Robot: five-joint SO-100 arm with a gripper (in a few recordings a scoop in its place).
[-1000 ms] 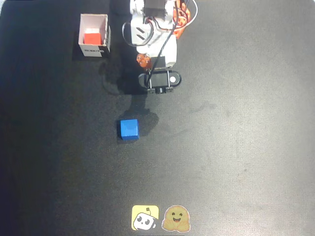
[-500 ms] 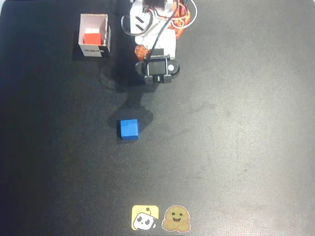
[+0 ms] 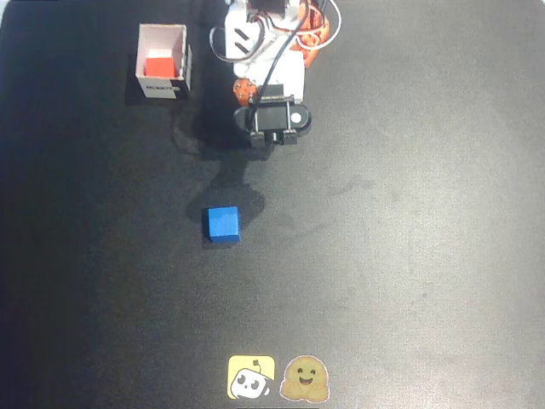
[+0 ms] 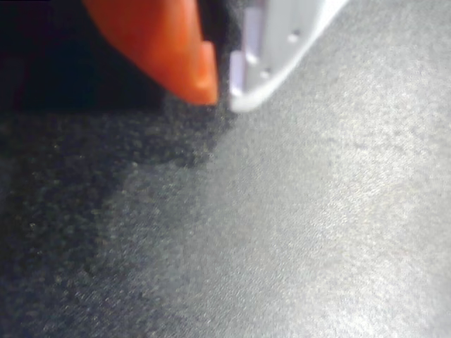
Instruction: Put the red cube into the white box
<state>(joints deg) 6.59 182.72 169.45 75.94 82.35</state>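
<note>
The red cube (image 3: 157,64) lies inside the white box (image 3: 143,53) at the top left of the overhead view; the box's dark label faces the bottom of the picture. The white and orange arm (image 3: 271,77) is folded back at the top centre, to the right of the box and apart from it. In the wrist view my gripper (image 4: 222,88) is shut, its orange finger (image 4: 169,49) and white finger (image 4: 271,56) tip to tip with nothing between them, over bare black table.
A blue cube (image 3: 223,223) sits on the black table (image 3: 409,239) below the arm, left of centre. Two stickers (image 3: 277,377) lie at the bottom edge.
The arm has drawn back toward its base at the top over the last second; in the last half second it has hardly moved. The red cube stays in the box.
</note>
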